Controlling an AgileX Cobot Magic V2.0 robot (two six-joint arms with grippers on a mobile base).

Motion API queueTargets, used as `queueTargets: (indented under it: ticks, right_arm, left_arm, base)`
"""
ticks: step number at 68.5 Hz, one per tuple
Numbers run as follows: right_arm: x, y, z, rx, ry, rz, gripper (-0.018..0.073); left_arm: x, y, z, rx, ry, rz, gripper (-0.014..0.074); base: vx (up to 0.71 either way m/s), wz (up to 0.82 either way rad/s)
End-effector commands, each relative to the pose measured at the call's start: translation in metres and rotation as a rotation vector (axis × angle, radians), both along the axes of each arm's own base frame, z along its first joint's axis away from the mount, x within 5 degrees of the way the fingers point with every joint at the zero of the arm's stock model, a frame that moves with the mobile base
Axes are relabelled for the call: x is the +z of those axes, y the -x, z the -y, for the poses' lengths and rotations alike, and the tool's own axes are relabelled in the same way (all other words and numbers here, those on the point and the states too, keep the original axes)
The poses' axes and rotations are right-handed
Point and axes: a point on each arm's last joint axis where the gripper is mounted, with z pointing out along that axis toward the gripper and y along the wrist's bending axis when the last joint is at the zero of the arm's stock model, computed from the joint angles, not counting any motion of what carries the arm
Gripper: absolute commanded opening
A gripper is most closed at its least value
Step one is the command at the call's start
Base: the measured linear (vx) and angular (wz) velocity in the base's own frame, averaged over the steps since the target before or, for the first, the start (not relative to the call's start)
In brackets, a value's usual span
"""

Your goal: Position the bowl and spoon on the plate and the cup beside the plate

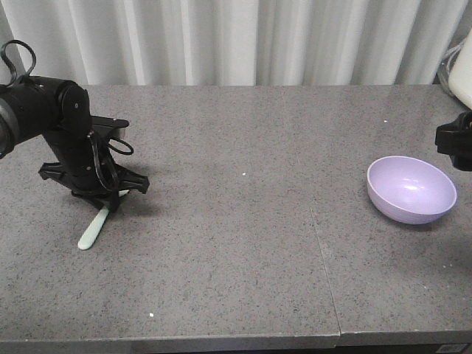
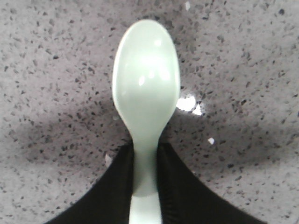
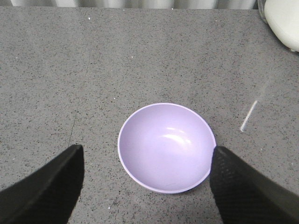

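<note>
The pale mint-green spoon (image 1: 94, 228) is on the left of the grey table, its handle pinched between the jaws of my left gripper (image 1: 110, 199). In the left wrist view the spoon (image 2: 145, 79) shows its oval head pointing away from the left gripper (image 2: 145, 151), just over the tabletop. At the right stands the lavender bowl (image 1: 411, 189), empty and upright. My right gripper (image 1: 456, 144) hovers open above the bowl (image 3: 166, 147), with the fingers of the right gripper (image 3: 147, 156) spread wider than its rim. The plate and the cup are out of view.
A white rounded object (image 1: 463, 74) sits at the table's far right corner and also appears in the right wrist view as the white object (image 3: 282, 21). White curtains (image 1: 243, 37) hang behind the table. A seam (image 1: 324, 251) runs across the tabletop.
</note>
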Motion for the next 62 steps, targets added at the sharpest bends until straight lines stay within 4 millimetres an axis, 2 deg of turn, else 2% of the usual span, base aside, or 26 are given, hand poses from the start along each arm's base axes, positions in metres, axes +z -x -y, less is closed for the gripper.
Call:
queueTargets:
  ticks: [1, 4, 11, 25, 36, 42, 50, 62]
  right_arm:
    - [0.017, 0.0, 0.0, 0.01, 0.012, 0.099, 0.0541]
    - [0.017, 0.0, 0.0, 0.01, 0.012, 0.099, 0.0541]
    - [0.017, 0.0, 0.0, 0.01, 0.014, 0.099, 0.0541]
    - [0.019, -0.001, 0.003, 0.006, 0.065, 0.109, 0.0541]
    - [0.032, -0.002, 0.003, -0.015, 0.046, 0.108, 0.0541]
    - [0.041, -0.009, 0.005, -0.036, 0.067, 0.077, 0.0541]
    - [0.045, -0.025, 0.009, -0.088, 0.096, 0.025, 0.0541]
    - [0.022, -0.062, 0.011, -0.128, 0.137, -0.163, 0.0541]
  left_arm:
    - [0.03, 0.003, 0.005, 0.009, 0.066, 0.114, -0.0008]
    - [0.041, 0.003, 0.005, 0.011, 0.079, 0.171, -0.0008]
    - [0.08, 0.009, 0.004, 0.007, 0.115, 0.342, -0.0008]
    - [0.164, 0.041, -0.004, -0.002, 0.18, 0.667, -0.0008]
    - [0.205, 0.067, -0.01, -0.002, 0.212, 0.818, -0.0006]
    - [0.217, 0.076, -0.013, -0.002, 0.221, 0.862, -0.0006]
    - [0.222, 0.081, -0.014, -0.002, 0.225, 0.878, -0.0006]
    - [0.22, 0.082, -0.014, -0.003, 0.221, 0.855, -0.0006]
  base:
    - [0.0, 0.0]
    - [0.0, 0.0]
    - [0.0, 0.0]
    - [0.0, 0.0]
    - [0.0, 0.0]
    - [0.0, 0.0]
    - [0.0, 0.0]
    - [0.0, 0.0]
